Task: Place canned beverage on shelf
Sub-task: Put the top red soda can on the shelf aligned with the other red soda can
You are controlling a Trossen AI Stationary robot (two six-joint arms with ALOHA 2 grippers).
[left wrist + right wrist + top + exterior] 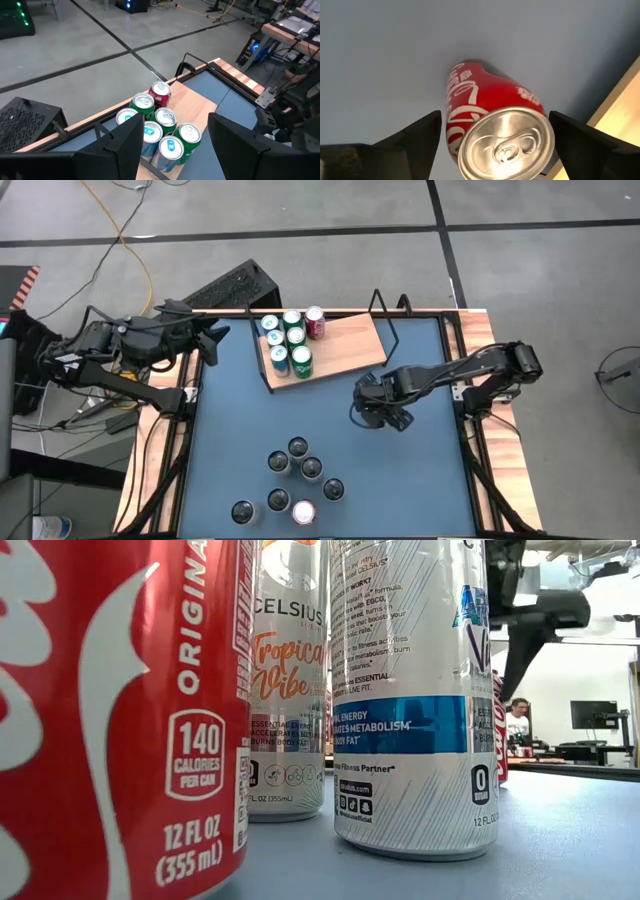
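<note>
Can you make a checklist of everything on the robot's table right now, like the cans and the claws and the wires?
Surface: blue tabletop with wooden side rails.
Job's things: light-wood shelf board in a black wire frame holds seven upright cans, six green or blue, one red. A red cola can stands on the blue top by the shelf's edge.
Clutter: seven more upright cans grouped at the near side.
Grippers: right gripper open around the red cola can; left gripper open, off the table's left corner.
Cables: yellow cable on the floor.
Surroundings: grey floor, a person at a far desk.

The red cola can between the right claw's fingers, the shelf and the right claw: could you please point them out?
red cola can [507,145]: right wrist view, silver lid.
shelf [350,345]: high view, bare wooden board.
right claw [495,131]: right wrist view, midway between fingertips.
</note>
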